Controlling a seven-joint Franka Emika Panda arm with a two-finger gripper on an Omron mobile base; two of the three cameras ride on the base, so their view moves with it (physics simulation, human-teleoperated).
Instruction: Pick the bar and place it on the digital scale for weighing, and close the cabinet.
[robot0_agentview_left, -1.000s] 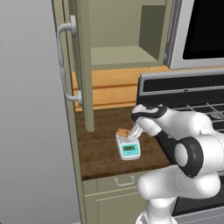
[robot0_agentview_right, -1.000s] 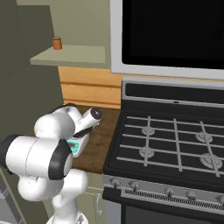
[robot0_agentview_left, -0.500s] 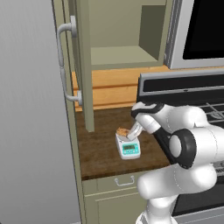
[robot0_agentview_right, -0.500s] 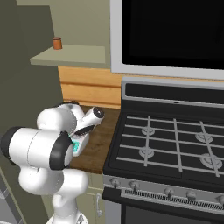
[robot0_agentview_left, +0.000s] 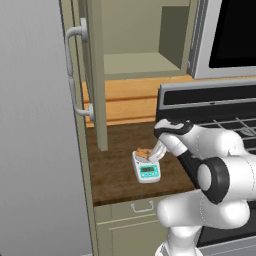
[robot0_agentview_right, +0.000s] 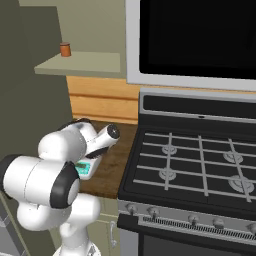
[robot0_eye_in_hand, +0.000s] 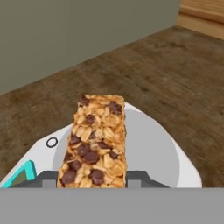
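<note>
The bar (robot0_eye_in_hand: 96, 144), orange-brown with dark chips, lies lengthwise over the round grey plate of the digital scale (robot0_eye_in_hand: 157, 148). My gripper (robot0_eye_in_hand: 92, 180) is shut on the bar, with a grey fingertip (robot0_eye_in_hand: 50, 178) against each long side at its near end. On the wooden counter in the left base view, the scale (robot0_agentview_left: 147, 171) shows its teal display, the bar (robot0_agentview_left: 142, 152) sits on its far part, and the gripper (robot0_agentview_left: 151, 156) slants down onto it. The olive-green cabinet door (robot0_agentview_left: 94, 75) stands open, edge-on, with its curved grey handle (robot0_agentview_left: 74, 75) facing left.
A black stove (robot0_agentview_right: 200, 160) borders the counter on the right, with a microwave (robot0_agentview_right: 195, 35) above it. A small brown can (robot0_agentview_right: 65, 49) stands on the cabinet shelf (robot0_agentview_right: 82, 66). A grey panel (robot0_agentview_left: 35, 150) rises at the left. A drawer handle (robot0_agentview_left: 142, 206) sits below the counter edge.
The arm's elbow and forearm have barely moved. The gripper and bar have stayed over the scale.
</note>
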